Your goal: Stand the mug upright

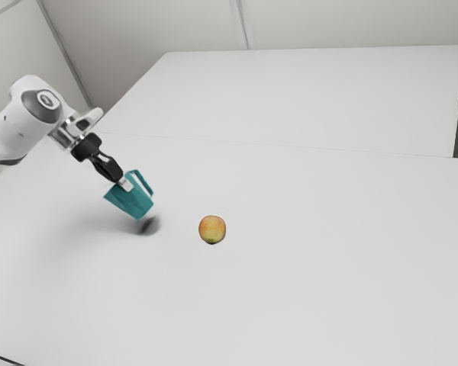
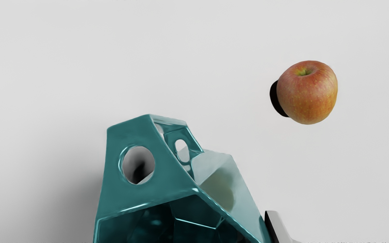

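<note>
The tool (image 1: 126,184) grips the mug (image 1: 132,201) — tilted (apple (image 1: 212,229) apart).

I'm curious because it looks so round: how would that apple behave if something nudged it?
The apple would probably roll, since its sides are rounded and nothing touches it but the flat table. Its path may curve, as it looks slightly lopsided. It should feel firm, its skin being smooth and unwrinkled.

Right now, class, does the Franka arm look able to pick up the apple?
Probably not directly: its gripper is holding the tilted mug, which it would likely have to put down first. Otherwise, nothing seems to block the way to the apple.
</note>
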